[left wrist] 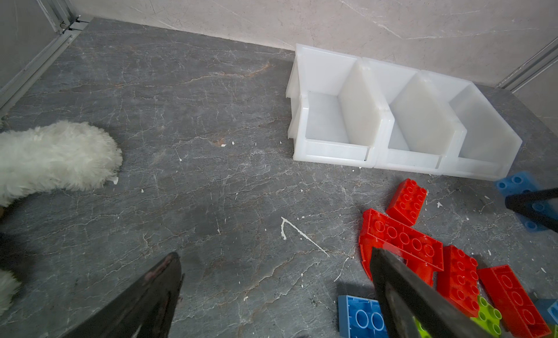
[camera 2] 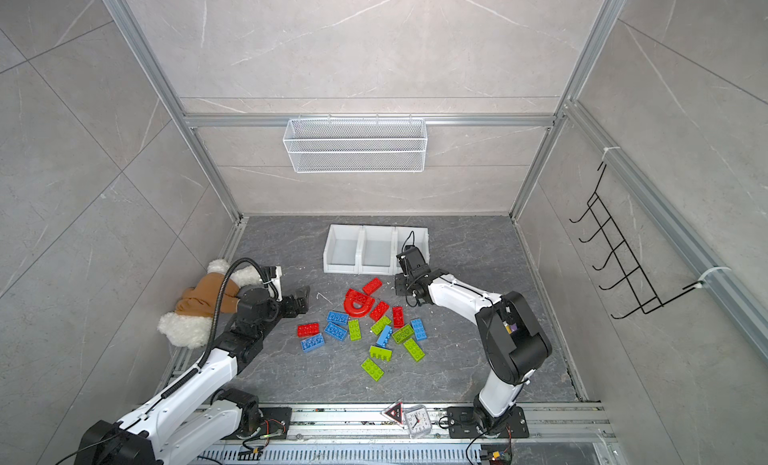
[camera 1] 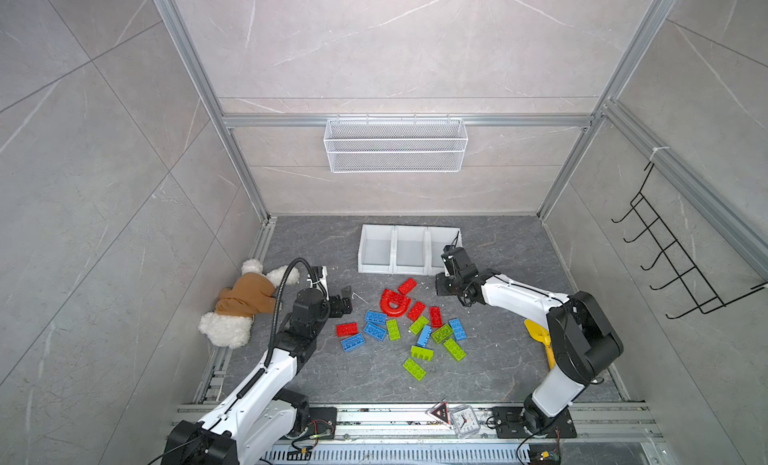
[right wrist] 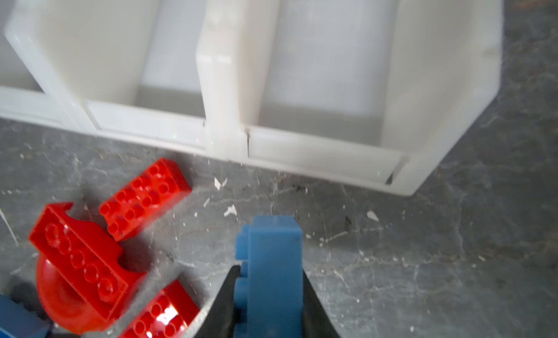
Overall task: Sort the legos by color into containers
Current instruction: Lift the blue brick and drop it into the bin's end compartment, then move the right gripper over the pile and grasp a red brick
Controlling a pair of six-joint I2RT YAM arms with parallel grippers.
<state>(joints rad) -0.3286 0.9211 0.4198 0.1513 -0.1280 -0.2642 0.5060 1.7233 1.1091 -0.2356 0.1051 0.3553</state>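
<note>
Right wrist view: right gripper (right wrist: 268,271) pinches blue lego (right wrist: 271,245) near containers (right wrist: 223,79), red legos (right wrist: 145,197) beside; left gripper (left wrist: 274,255) spread.

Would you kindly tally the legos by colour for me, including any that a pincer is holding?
Red legos: 5, including the arch
Blue legos: 6, counting the blue lego in the right pincer
Green legos: 6
Total: 17

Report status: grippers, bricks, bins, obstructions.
Left gripper open, empty. Right gripper shut on blue brick, just in front of the white bins. Bins empty; other legos unsorted. Nothing between brick and bins.
</note>
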